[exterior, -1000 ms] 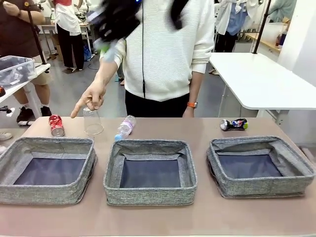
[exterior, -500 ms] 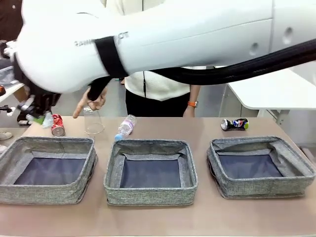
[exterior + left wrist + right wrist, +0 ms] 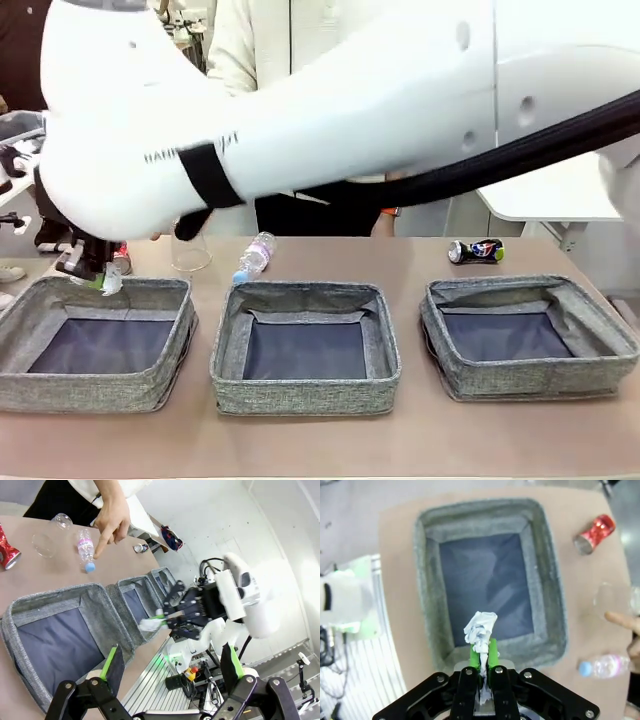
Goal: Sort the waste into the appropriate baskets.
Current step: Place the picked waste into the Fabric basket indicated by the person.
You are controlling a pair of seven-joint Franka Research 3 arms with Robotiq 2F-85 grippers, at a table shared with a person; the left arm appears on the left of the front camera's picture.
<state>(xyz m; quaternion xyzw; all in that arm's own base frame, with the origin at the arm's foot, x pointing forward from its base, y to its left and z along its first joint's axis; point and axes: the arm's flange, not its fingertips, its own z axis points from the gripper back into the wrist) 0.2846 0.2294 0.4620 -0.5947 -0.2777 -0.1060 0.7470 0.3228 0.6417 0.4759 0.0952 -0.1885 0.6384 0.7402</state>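
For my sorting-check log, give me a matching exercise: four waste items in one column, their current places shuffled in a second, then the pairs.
1 paper ball
2 red can
3 bottle
4 dark-blue can

A just beyond right basket
B pinched in right hand
C just beyond left basket
D just beyond middle basket

Pairs: 1-B, 2-C, 3-D, 4-A

right arm (image 3: 330, 110) crosses above the baskets (image 3: 305, 393)

Right arm (image 3: 350, 110), three baskets (image 3: 305, 396), bottle (image 3: 256, 252)
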